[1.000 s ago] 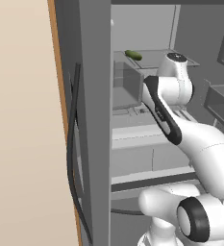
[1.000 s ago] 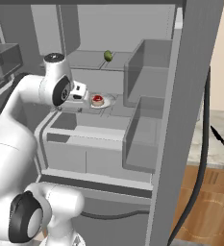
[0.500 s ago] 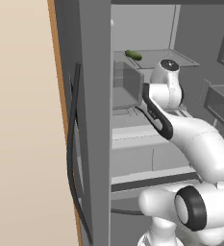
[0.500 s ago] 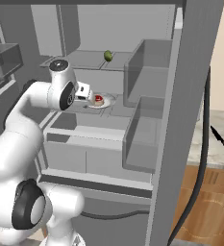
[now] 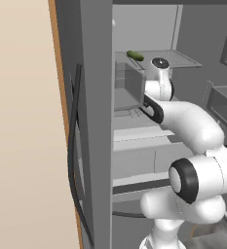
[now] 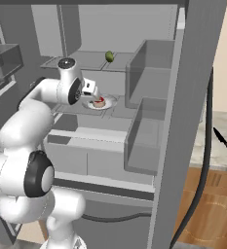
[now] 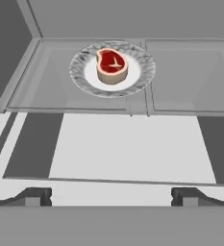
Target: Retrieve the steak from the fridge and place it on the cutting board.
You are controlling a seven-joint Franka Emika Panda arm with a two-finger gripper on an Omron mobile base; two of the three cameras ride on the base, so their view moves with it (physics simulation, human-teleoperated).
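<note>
Right, I have the gripper (image 7: 111, 197) inside the fridge (image 6: 149, 87), and the steak (image 7: 112, 66) lies straight ahead of my fingers, well apart from them and centred between the two tips. It sits on a small white plate (image 7: 135, 77) with a grey speckled rim, on the glass shelf (image 7: 46, 91) beyond the paler ledge that fills the space just ahead of the tips. The fingers (image 7: 36, 196) are spread wide with nothing between them.

From the right base view the hand (image 6: 89, 88) hangs near the plate (image 6: 109, 102), slightly above and beside the meat (image 6: 100, 101).

The steak looks nearly round, a little longer across my line of approach, so I judge no real wrist turn is needed: the gap between the tips already spans it. What the next move turns on is reach, forward and down onto the plate, without clipping its rim. A green vegetable (image 6: 109, 56) rests on the shelf above, clear of my path.
</note>
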